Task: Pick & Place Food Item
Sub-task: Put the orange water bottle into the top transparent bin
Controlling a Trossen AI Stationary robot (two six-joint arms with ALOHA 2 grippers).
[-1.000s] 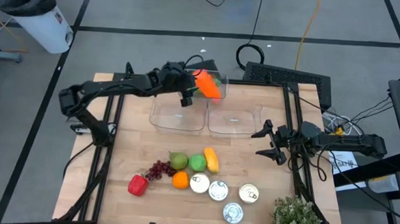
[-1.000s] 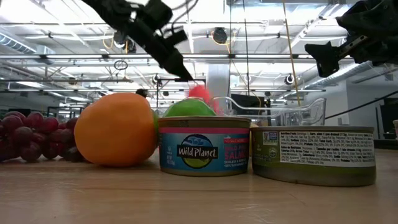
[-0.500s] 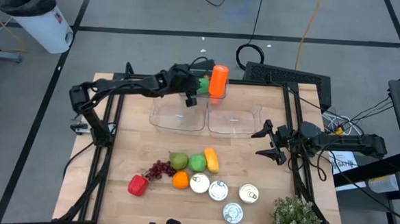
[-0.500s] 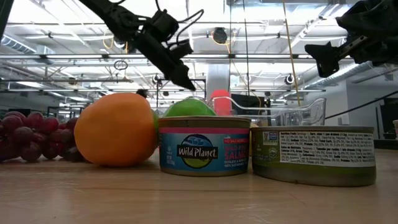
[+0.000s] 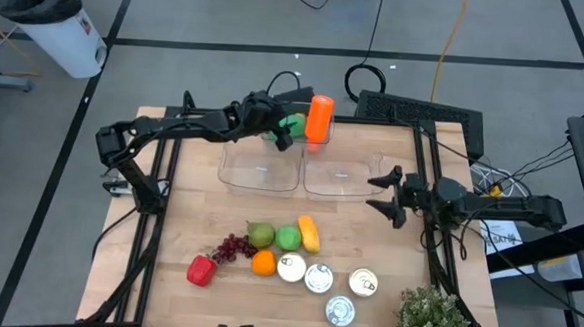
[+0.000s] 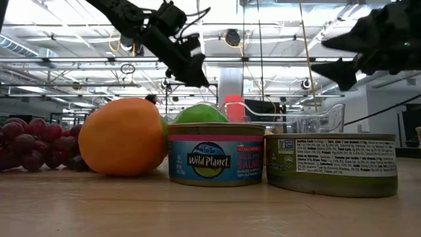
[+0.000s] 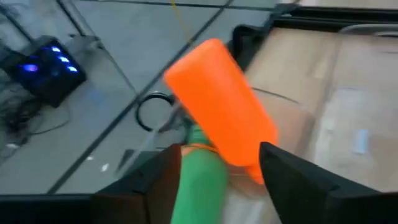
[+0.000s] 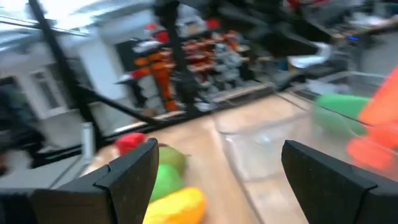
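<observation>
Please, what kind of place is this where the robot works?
Probably a robotics lab or workshop: a wooden table on a concrete floor with loose cables, open ceiling trusses behind, and shelves of equipment in the right wrist view.

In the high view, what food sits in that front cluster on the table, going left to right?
Red pepper → grapes → pear → lime → yellow item. The orange sits below the pear, so I've left it out.

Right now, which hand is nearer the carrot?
The left hand. It sits right beside the carrot at the bins' far edge; the right hand hangs well off, past the right bin's near corner.
</observation>
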